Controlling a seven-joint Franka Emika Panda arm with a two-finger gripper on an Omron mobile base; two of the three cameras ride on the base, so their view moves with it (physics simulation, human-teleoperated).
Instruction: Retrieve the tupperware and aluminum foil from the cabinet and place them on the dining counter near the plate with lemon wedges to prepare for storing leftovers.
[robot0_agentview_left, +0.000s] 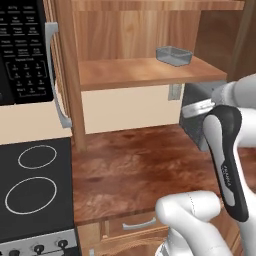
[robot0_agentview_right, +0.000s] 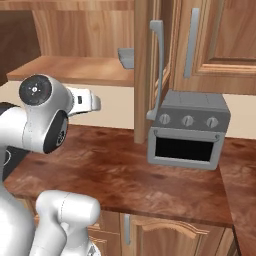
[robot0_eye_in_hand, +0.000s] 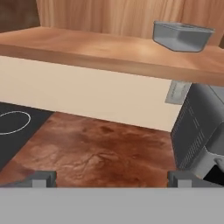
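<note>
The tupperware (robot0_agentview_left: 174, 55) is a small grey translucent container on the right part of the plank shelf in the open cabinet (robot0_agentview_left: 145, 72). It also shows in the right base view as tupperware (robot0_agentview_right: 126, 57), half hidden behind the wooden door (robot0_agentview_right: 143, 65). In the hand view the tupperware (robot0_eye_in_hand: 181, 36) sits up and to the right on the shelf. My gripper (robot0_eye_in_hand: 111, 179) is open and holds nothing. It hangs above the wood worktop, lower than the shelf and well short of the container. The aluminum foil, the dining counter and the plate with lemon wedges are out of view.
A grey toaster oven (robot0_agentview_right: 187, 130) stands on the reddish wood worktop (robot0_agentview_left: 135, 165), right of the gripper. A black microwave (robot0_agentview_left: 22, 50) hangs at the left above a black stovetop (robot0_agentview_left: 35, 190). A wall socket (robot0_eye_in_hand: 177, 92) sits under the shelf.
</note>
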